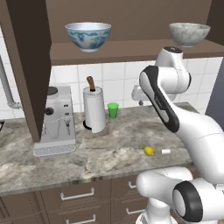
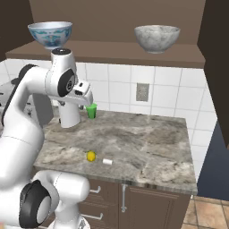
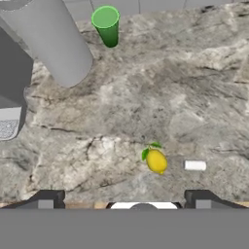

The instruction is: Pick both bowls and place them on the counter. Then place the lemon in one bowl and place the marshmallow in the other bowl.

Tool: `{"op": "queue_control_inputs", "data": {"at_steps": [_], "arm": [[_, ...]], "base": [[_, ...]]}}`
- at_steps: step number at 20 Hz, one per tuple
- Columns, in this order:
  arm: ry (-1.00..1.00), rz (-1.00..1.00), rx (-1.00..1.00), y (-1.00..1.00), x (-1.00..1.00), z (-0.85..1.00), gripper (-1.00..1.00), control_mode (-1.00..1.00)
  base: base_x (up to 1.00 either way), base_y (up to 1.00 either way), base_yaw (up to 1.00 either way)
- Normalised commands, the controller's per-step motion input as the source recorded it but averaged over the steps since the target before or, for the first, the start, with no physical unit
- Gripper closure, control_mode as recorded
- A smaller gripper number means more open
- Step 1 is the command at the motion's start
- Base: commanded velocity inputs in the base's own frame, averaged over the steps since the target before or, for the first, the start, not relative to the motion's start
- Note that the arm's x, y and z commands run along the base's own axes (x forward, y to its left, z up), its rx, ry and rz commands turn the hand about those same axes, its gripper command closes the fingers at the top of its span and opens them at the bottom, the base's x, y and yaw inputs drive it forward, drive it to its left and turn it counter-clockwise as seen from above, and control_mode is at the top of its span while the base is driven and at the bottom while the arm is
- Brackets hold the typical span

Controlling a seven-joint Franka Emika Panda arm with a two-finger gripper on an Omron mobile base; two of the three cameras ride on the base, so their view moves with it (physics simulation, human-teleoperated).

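A: How far along is this job, judging by how things lie?

B: Nothing is done yet, I'd say. The blue-patterned bowl (image 1: 88,36) sits up on the brown shelf (image 1: 127,51) above the tiles, and the marbled bowl (image 1: 189,33) stands on that same shelf, well apart from it to the right. Neither is on the worktop (image 1: 87,157).

A: And the small things?

B: The lemon (image 3: 156,161) lies on the worktop near its front edge, with the marshmallow (image 3: 195,166) just beside it, apart and not touching. Both are bare on the stone, in no bowl.

A: What about the fingers?

B: The gripper (image 3: 124,200) hangs above the worktop looking down, its fingers (image 3: 46,199) spread wide with nothing between them. In the base views the hand sits high, near the green cup (image 2: 91,110) and the paper-towel roll (image 1: 94,109), touching neither.

A: So what's left?

B: Everything: fetch each bowl down from the shelf and set it on the worktop, then put the lemon in one and the marshmallow in the other. The first reach has to go upward, I judge, since both bowls are overhead.
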Motion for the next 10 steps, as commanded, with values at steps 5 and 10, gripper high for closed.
{"op": "queue_control_inputs", "data": {"at_steps": [5,10], "arm": [[-0.09,-0.18,0.06,0.24,-0.11,0.19,-1.00,-1.00],[-0.05,-0.16,0.11,0.13,-0.09,0.29,-1.00,-1.00]], "base": [[0.00,0.00,0.00],[0.00,0.00,0.00]]}}
